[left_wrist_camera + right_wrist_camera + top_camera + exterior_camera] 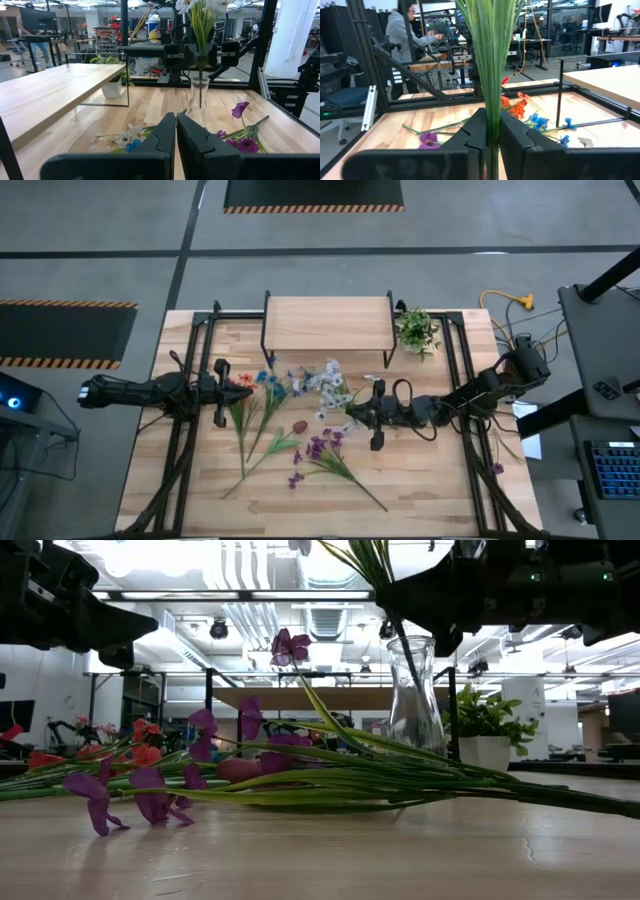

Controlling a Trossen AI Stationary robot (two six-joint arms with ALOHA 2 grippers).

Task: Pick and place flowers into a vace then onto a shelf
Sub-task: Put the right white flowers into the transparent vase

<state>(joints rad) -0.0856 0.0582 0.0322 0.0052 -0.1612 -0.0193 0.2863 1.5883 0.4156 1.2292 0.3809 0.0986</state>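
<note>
1. Flowers [492,60] in the right hand [491,145]: a bundle of thin green stems standing upright, long axis vertical, white blossoms on top as the left wrist view shows them [200,6].
2. Right hand's two dark fingers sit pressed against the stems from either side, pinching the bundle just above the vace [198,102].
3. Vace: small clear glass, narrow neck, wider base, round mouth. It stands upright on the desk [420,480] near its middle, in front of the shelf [328,322]; the lower stem ends reach down inside it.
4. Loose flowers lie flat on the desk: a purple spray [325,450] with its stem running away from the blossoms toward the near right edge; blue ones [272,385] and orange ones [240,380] with stems pointing toward the near edge.
5. Left hand [222,370] hangs over the desk's left side, beside the orange blossoms; its fingers [162,135] are pressed together and hold nothing.
6. Shelf: low rectangular light-wood board on thin black metal legs, at the far side of the desk, bare on top.
7. Desk surface: pale wood planks, smooth.
</note>
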